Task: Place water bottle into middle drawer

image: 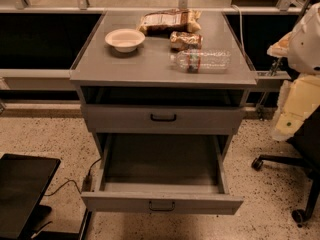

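Note:
The water bottle (201, 60) lies on its side on the right part of the grey cabinet top (125, 66), white cap pointing left. It is clear plastic with a reddish-dark label band. The middle drawer (200, 203) is pulled out wide open below, with a dark empty interior and a small loop handle (161, 205) on its front. My gripper is in view. White and cream parts of my arm (302, 69) show at the right edge, to the right of the bottle and apart from it.
A white bowl (125, 39) and two brown snack bags (169, 20) (185, 39) sit on the cabinet top. The shallower drawer with a black handle (163, 117) is shut above the open one. An office chair base (300, 184) stands at the right and a black object (22, 191) at the lower left.

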Action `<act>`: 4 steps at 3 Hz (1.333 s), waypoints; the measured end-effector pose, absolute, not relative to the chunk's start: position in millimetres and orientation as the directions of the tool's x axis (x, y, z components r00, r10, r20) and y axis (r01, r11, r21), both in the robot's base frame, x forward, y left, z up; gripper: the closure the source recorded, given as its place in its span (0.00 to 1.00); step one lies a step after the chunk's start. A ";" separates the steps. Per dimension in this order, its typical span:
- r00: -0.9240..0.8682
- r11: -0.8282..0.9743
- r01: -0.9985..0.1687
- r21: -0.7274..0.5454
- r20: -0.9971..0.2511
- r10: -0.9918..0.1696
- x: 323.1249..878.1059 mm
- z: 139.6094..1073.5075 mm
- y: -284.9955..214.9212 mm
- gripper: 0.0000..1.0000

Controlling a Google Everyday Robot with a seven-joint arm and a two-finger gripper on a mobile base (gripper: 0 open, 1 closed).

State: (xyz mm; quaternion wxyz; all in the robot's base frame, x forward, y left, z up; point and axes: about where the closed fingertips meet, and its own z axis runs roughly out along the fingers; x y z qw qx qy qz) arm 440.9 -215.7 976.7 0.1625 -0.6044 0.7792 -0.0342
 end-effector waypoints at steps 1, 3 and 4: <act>-0.216 0.267 -0.931 -0.250 -0.212 -0.953 441.0 976.8 -215.7 0.00; -0.127 0.224 -0.937 -0.267 -0.337 -0.933 473.4 988.0 -220.9 0.00; -0.109 0.199 -0.959 -0.201 -0.386 -0.916 530.0 973.0 -224.7 0.00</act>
